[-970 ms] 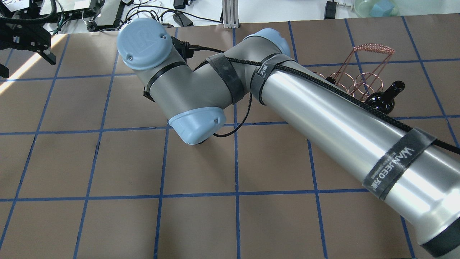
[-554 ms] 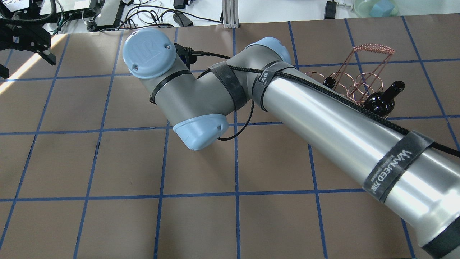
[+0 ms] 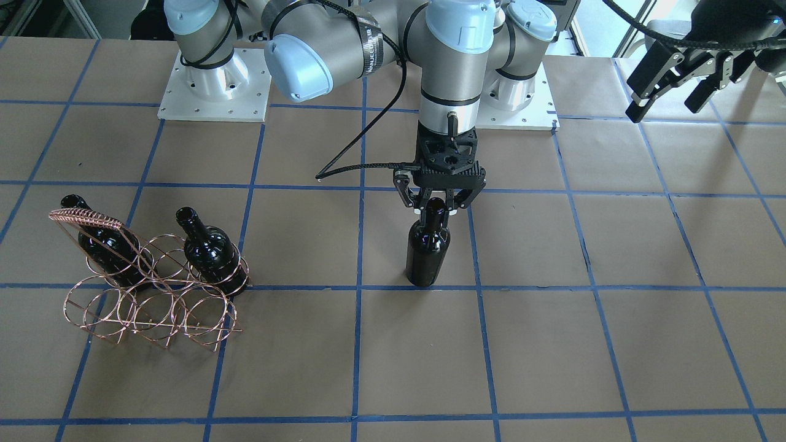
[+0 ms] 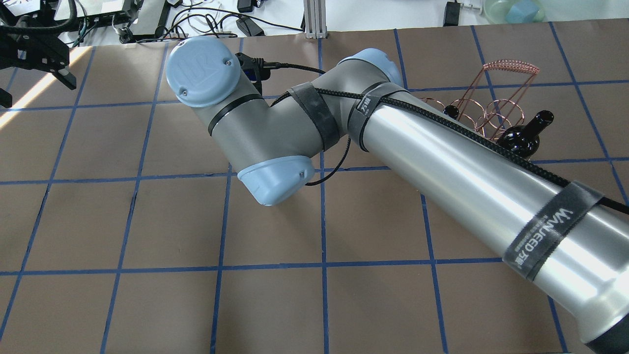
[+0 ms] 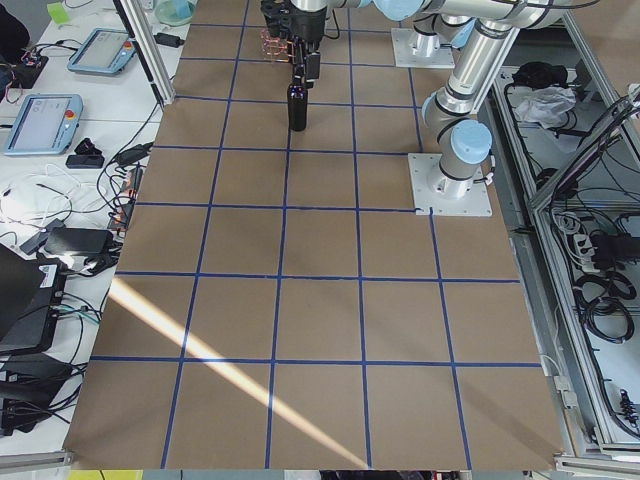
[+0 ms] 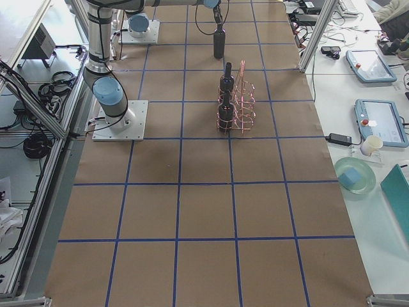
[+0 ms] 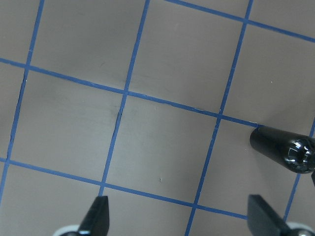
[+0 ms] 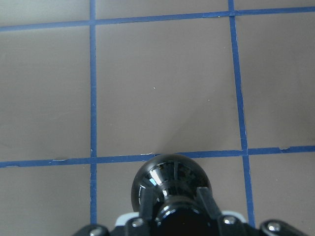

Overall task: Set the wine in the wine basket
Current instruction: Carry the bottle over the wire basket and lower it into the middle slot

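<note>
A glossy near-black wine bottle stands upright near the table's middle. My right gripper comes straight down on it, shut on its neck. The right wrist view shows the bottle's shoulders under the gripper, with fingers on both sides of the neck. In the overhead view the right arm hides this bottle. The copper wire wine basket stands far toward my right and also shows in the overhead view. My left gripper is open and empty, high above the table's left edge.
Two more dark bottles stand in the basket's rear rings; its front rings hold nothing. The brown table has a blue tape grid. Between bottle and basket is bare table. Cables and tablets lie beyond the table's far edge.
The right arm's wrist and elbow have shifted a little rightward and toward the robot in the overhead view. The left gripper, basket and its two bottles have not moved.
</note>
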You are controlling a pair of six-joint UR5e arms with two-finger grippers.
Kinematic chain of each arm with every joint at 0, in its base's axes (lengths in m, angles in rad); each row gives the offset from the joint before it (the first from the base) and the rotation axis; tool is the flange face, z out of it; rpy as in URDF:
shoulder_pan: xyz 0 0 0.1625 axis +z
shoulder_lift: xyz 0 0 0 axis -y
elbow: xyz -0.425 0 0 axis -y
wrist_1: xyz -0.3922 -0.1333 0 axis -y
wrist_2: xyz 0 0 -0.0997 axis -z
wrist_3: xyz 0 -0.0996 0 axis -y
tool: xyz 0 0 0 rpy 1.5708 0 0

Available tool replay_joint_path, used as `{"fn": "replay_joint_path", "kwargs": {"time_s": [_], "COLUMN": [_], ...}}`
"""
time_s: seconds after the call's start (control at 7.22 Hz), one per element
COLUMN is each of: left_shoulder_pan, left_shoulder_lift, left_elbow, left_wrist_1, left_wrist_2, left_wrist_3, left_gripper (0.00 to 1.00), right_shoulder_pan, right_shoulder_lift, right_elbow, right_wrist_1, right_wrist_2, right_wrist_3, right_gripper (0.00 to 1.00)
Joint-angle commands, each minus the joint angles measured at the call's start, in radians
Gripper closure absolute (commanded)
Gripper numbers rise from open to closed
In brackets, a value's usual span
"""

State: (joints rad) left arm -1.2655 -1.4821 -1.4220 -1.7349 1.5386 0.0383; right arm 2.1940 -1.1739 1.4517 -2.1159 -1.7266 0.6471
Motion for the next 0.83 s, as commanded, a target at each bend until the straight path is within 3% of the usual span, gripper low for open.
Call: {"fn": "replay_joint_path", "kwargs": {"time_s": [0.0,0.14,0.28,0.69], "left_shoulder_pan": [0.000,0.000,0.000,0.000], "left_shoulder_lift": [0.000,0.000,0.003,0.008], "left_elbow": [0.000,0.000,-0.008,-0.017], "left_wrist_1": [-0.002,-0.002,0.000,0.000], "left_wrist_2": [0.000,0.000,0.000,0.000], "left_wrist_3": [0.000,0.000,0.000,0.000], "left_gripper": [0.00,0.00,0.00,0.00], "right_shoulder_pan": [-0.031,-0.086,-0.155,-0.397], "right_shoulder_lift": [-0.082,-0.186,-0.289,-0.453], "right_elbow": [-0.004,-0.002,0.008,0.016], "right_wrist_1": [0.045,0.273,0.400,0.571], "right_wrist_2": [-0.001,0.001,0.019,0.033], "right_wrist_3": [-0.006,-0.009,-0.056,-0.258], "right_gripper": [0.89,0.96,0.97,1.00]}}
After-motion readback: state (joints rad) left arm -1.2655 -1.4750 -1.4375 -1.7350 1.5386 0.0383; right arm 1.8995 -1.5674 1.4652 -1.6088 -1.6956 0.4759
